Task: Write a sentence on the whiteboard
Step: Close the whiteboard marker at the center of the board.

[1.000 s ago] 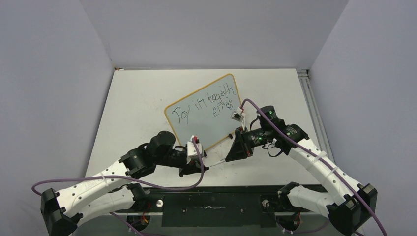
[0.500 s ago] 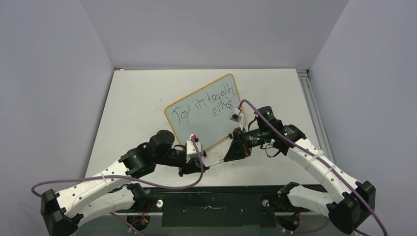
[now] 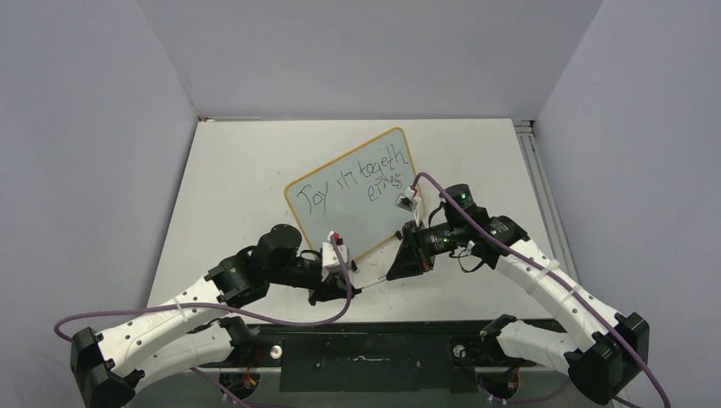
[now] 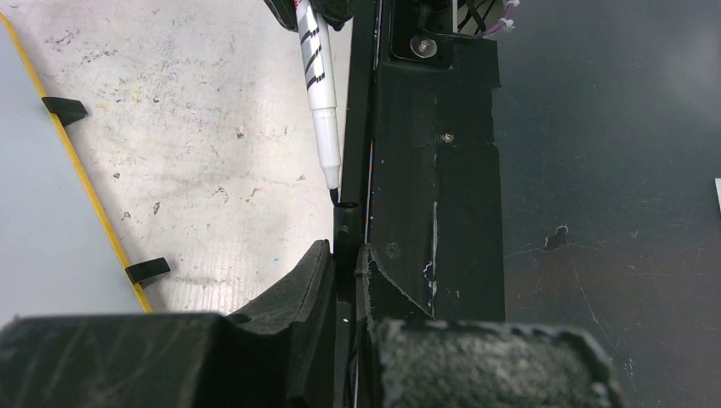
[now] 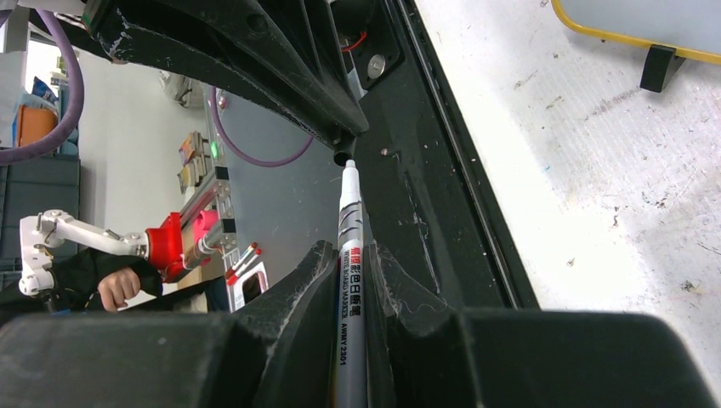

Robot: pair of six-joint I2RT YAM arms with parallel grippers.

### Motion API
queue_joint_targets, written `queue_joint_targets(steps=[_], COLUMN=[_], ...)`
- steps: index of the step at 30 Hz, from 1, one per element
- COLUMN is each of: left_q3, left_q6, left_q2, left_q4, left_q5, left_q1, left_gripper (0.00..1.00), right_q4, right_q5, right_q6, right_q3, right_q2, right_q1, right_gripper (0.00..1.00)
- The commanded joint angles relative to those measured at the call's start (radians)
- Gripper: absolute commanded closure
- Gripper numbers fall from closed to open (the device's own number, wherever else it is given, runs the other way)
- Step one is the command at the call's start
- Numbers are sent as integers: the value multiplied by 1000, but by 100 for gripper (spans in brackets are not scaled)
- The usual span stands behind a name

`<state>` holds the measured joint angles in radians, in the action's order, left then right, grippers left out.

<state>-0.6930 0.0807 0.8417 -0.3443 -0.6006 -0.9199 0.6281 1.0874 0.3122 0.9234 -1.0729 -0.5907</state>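
Two grippers face each other at the near table (image 3: 229, 170) edge | left gripper (image 4: 344, 252): closed tight on a black cap (image 4: 343, 223) | right gripper (image 5: 351, 252): closed tight on a marker (image 5: 349, 200), tip at the cap mouth | whiteboard (image 3: 340, 219): flat on table, just beyond them, turned at an angle | sentence (image 3: 361, 181): two black lines on it

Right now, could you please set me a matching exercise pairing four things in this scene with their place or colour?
Things:
1 whiteboard
2 sentence
3 marker
4 cap

Descriptions:
A clamped in the right gripper
B yellow-orange frame
C clamped in the left gripper
D black strokes in two lines

Pairs: 1-B, 2-D, 3-A, 4-C.
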Motion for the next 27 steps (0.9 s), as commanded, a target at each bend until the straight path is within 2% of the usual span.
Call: queue_joint_targets(steps=[1,27], left_q3=[-23,-28], left_q6=[-13,-28], left_q2=[0,0], left_q4=[61,53], left_q5=[-23,-22], left_q1=[8,18], left_gripper=[100,100], right_q4=[-55,-56], right_q5=[15,-9], right_q6=[4,27], right_q3=[-2,-15], right_q2=[5,40], right_q1=[-14,-13], right_gripper=[95,95])
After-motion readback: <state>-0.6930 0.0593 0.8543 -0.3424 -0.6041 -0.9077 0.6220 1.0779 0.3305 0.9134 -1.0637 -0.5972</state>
